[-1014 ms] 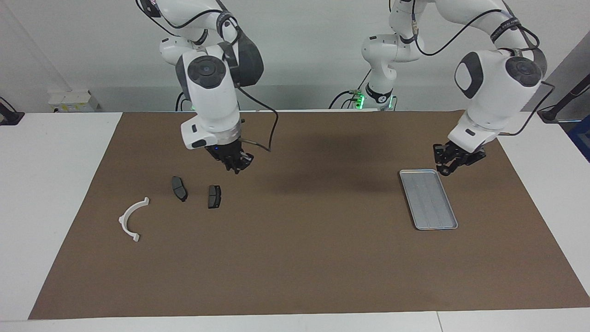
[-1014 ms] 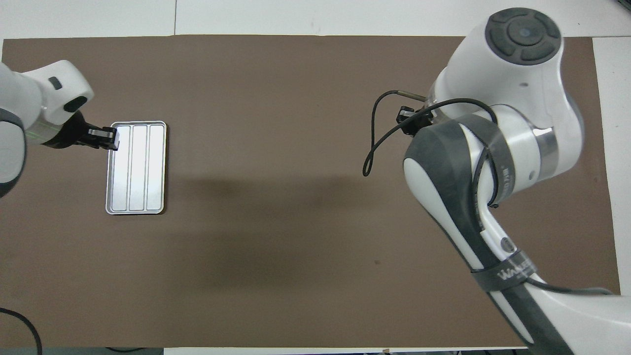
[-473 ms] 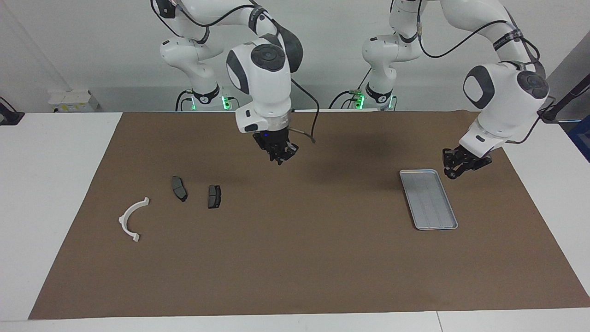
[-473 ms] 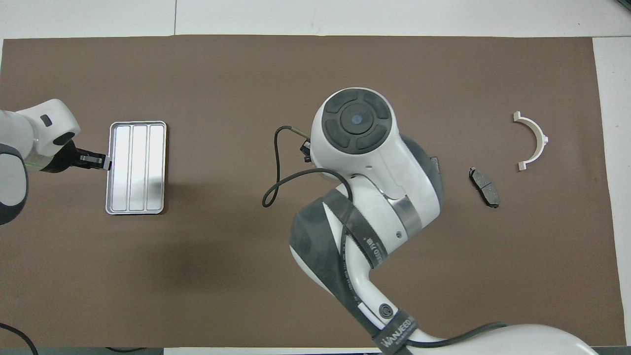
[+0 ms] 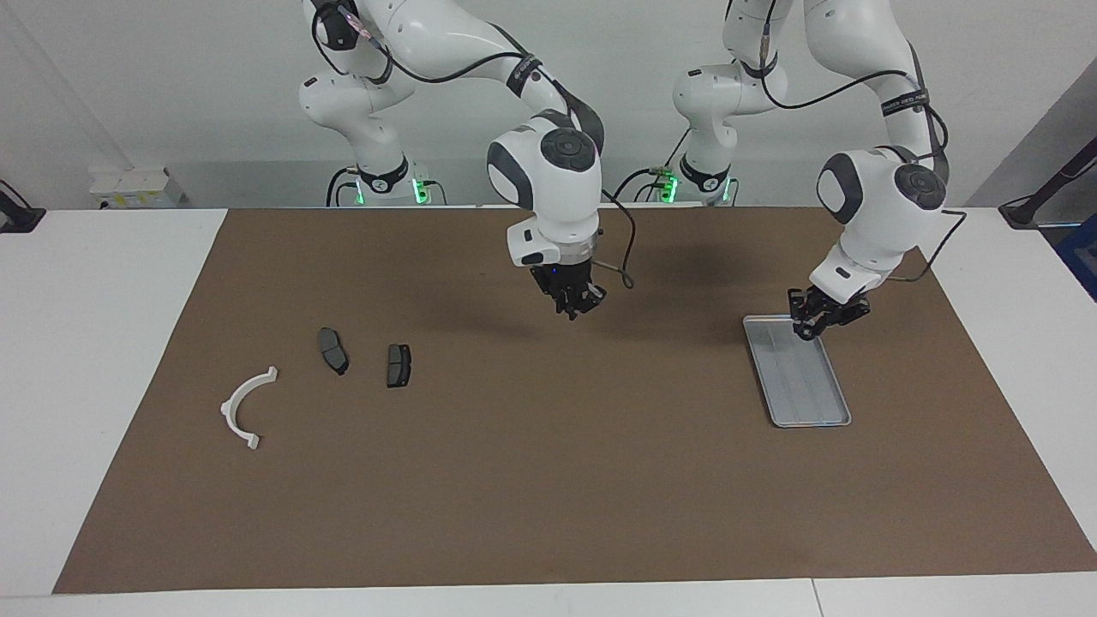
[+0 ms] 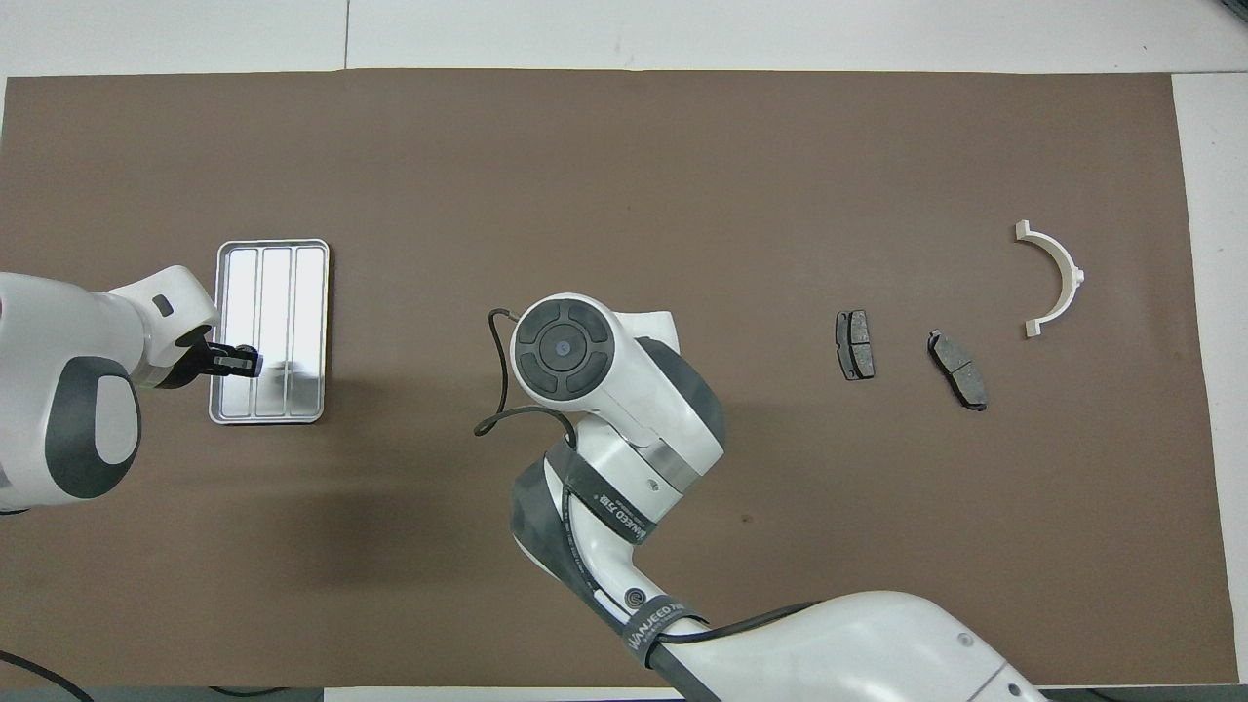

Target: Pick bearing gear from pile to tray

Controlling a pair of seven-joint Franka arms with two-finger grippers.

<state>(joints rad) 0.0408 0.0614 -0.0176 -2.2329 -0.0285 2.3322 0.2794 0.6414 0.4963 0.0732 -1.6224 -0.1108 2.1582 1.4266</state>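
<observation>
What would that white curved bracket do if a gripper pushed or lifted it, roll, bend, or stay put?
The white half-ring bracket lies flat on the brown mat, so it would probably slide or pivot rather than roll. It holds a clean arc with small end tabs, which suggests stiff plastic, likely light. Its thin band looks hard to pinch from above; grasped at one end, it might swing.
</observation>
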